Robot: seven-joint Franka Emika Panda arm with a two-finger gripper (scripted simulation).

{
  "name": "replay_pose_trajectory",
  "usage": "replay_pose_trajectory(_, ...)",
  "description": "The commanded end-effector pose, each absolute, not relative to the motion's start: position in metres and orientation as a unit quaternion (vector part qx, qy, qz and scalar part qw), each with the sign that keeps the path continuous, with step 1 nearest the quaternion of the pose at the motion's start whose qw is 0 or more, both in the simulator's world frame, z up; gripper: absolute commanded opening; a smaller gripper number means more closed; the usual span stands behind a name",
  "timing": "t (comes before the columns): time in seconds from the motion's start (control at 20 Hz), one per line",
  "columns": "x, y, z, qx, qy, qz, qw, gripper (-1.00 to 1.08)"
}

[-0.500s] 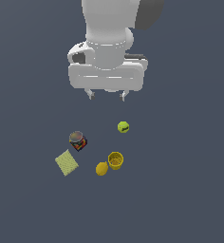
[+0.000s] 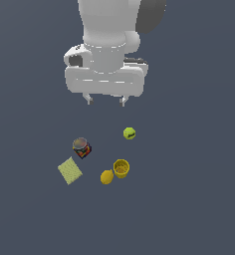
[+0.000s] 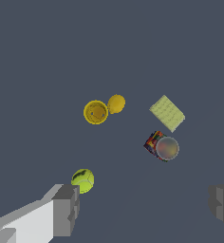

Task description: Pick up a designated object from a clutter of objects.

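Observation:
The small yellow cup [image 2: 121, 168] stands upright on the grey floor, its hollow mouth showing in the wrist view [image 3: 95, 112]. The yellow lemon [image 2: 106, 177] lies touching it, also in the wrist view [image 3: 116, 104]. The yellow-green ball [image 2: 129, 133] lies apart from them and shows in the wrist view [image 3: 82, 180] beside one finger [image 3: 65, 210]. The dark jar [image 2: 81, 147] and the pale-green pad [image 2: 69, 171] lie toward the exterior view's left. My gripper [image 2: 106, 101] hangs open and empty, high above the clutter.
The jar [image 3: 163, 146] and the pad [image 3: 167, 113] also show in the wrist view. The plain grey floor [image 2: 189, 199] stretches all around the small group of items.
The gripper has shifted slightly; it stays open and empty. The objects have not moved.

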State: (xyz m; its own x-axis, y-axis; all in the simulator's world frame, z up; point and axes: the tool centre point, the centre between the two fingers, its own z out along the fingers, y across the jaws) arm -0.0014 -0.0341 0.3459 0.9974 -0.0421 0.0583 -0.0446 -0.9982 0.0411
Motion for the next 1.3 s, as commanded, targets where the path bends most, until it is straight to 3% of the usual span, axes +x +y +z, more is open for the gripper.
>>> replay_pose_trajectory(0.0, -0.002, -0.038, 0.346, 0.999, -0.021, 0.030, 0.024, 1.00)
replay_pose_trajectory(0.65, 0.017, -0.031, 0.319, 0.997, -0.065, 0.027, 0.018, 1.00)
replay_pose_trajectory(1.25, 0.059, -0.012, 0.236, 0.981, -0.192, 0.017, 0.007, 1.00)
